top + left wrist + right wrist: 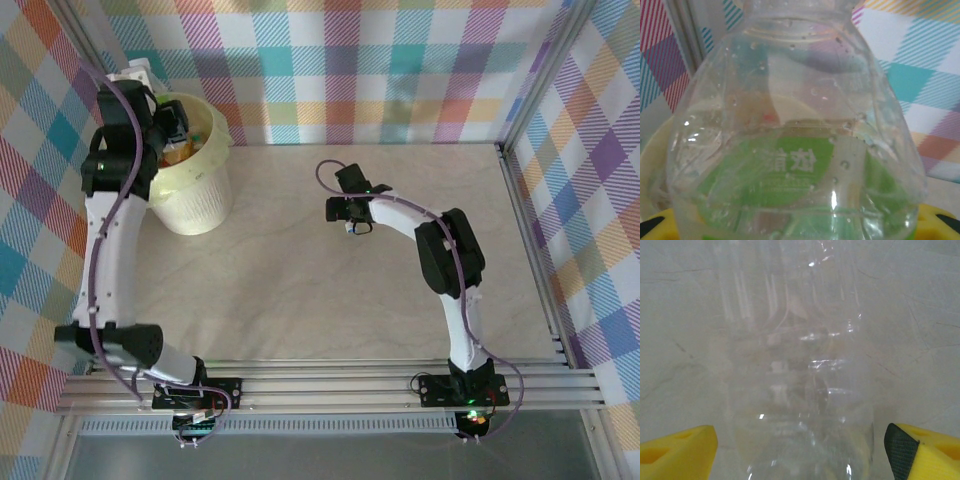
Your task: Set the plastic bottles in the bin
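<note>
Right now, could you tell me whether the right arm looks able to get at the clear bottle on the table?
Likely yes: the clear bottle lies between the right gripper's open yellow fingers, with a gap on each side, and nothing blocks it.

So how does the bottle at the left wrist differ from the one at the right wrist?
The left bottle carries a green label; the right bottle shows bare clear plastic. The left bottle is gripped in the left fingers above the bin; the right bottle lies on the table, with the right fingers open either side, not touching. Both are clear, crumpled plastic.
</note>
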### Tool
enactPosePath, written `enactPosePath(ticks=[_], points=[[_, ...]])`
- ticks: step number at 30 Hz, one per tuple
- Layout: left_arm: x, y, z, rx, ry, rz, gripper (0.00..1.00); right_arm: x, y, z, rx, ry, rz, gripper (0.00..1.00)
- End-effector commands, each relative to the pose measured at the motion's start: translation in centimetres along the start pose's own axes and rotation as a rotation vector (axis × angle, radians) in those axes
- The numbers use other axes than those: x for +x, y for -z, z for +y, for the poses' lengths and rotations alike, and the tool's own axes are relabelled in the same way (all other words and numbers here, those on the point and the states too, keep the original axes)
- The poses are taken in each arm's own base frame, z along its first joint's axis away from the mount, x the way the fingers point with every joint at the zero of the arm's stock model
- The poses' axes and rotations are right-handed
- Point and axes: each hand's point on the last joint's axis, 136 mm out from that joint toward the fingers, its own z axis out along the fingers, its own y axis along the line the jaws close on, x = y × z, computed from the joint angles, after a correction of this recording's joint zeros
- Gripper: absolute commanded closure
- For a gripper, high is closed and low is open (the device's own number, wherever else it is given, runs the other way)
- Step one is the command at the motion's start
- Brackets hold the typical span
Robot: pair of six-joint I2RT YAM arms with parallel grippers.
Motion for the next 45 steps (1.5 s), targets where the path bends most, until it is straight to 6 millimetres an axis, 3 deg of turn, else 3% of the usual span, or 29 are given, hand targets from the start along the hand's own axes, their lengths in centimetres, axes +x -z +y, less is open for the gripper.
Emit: enactPosePath(ticks=[1,10,14,17,19,24,33,40,45], points=[[0.8,-3.0,1.1,0.020,-0.024,0.083,0.63,0.5,-0.6,-0.6,0.066,0.033,0.036,0.14],[4.9,-9.5,2.0,0.107,-0.058,0.289,0.63,0.5,-2.1,-0.1,0.064,0.015,0.057,0.20],[6.7,-11.0,3.1,0.099,-0.068,0.342,0.60,0.7,-2.5,0.0,0.061,0.009,0.077,0.24],[8.0,-11.6,3.5,0.093,-0.080,0.388,0.53,0.8,-2.8,0.1,0.062,0.006,0.081,0.29],[8.2,-11.5,3.8,0.075,-0.086,0.398,0.43,0.7,-2.8,0.1,0.058,0.007,0.078,0.34],[6.6,-10.1,4.3,0.041,-0.083,0.354,0.32,0.1,-1.9,0.7,0.019,0.017,0.043,0.47],[4.3,-7.2,4.3,0.020,-0.033,0.293,0.05,-0.8,1.2,1.2,-0.052,0.043,-0.032,0.62],[3.2,-5.9,3.7,0.020,0.051,0.239,0.00,-0.3,4.0,1.3,-0.115,0.042,-0.082,0.65],[1.9,-4.2,1.1,0.118,0.135,0.177,0.00,0.7,6.5,0.8,-0.142,0.042,-0.100,0.67]])
